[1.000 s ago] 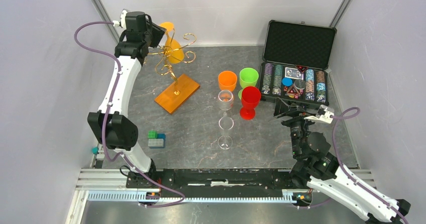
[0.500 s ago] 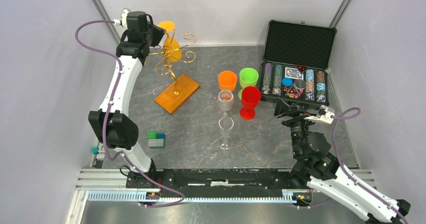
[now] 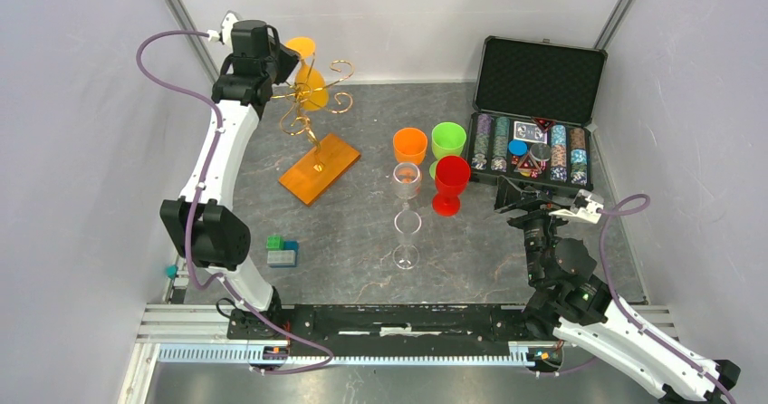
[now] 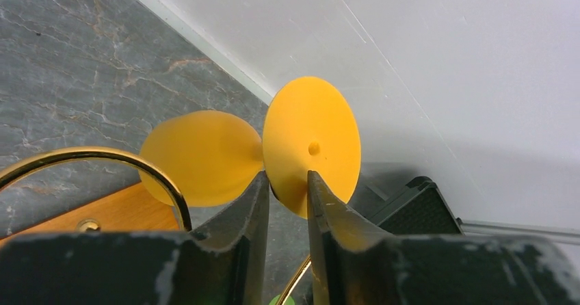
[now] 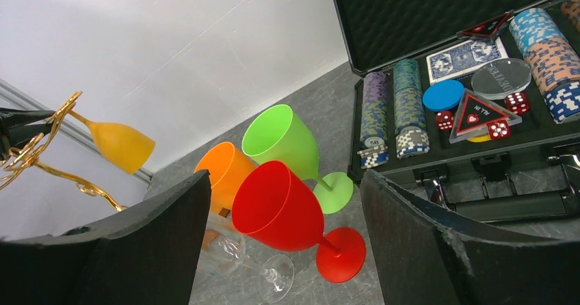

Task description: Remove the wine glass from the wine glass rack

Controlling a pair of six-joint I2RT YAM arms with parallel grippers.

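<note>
The wine glass [image 3: 314, 91] is yellow-orange plastic and hangs foot-up at a tilt from a scroll arm of the gold wire wine glass rack [image 3: 340, 103], which stands on its orange base [image 3: 319, 168] at the back left. My left gripper [image 3: 288, 60] is slightly open around the edge of the glass's foot. In the left wrist view the fingers [image 4: 253, 202] stand apart on either side of the round foot's edge, with a gold scroll [image 4: 82, 156] at the left. My right gripper [image 3: 512, 196] is open and empty, low at the right; its view shows the glass [image 5: 120, 144] far off.
Orange [image 3: 409, 144], green [image 3: 448, 139] and red [image 3: 451, 182] goblets and two clear glasses [image 3: 407, 179] stand mid-table. An open black poker chip case [image 3: 534, 114] sits at the back right. Small green and blue blocks [image 3: 282, 252] lie front left. Walls close in on both sides.
My left gripper has shifted very slightly to the right at the rack. The right arm has not moved.
</note>
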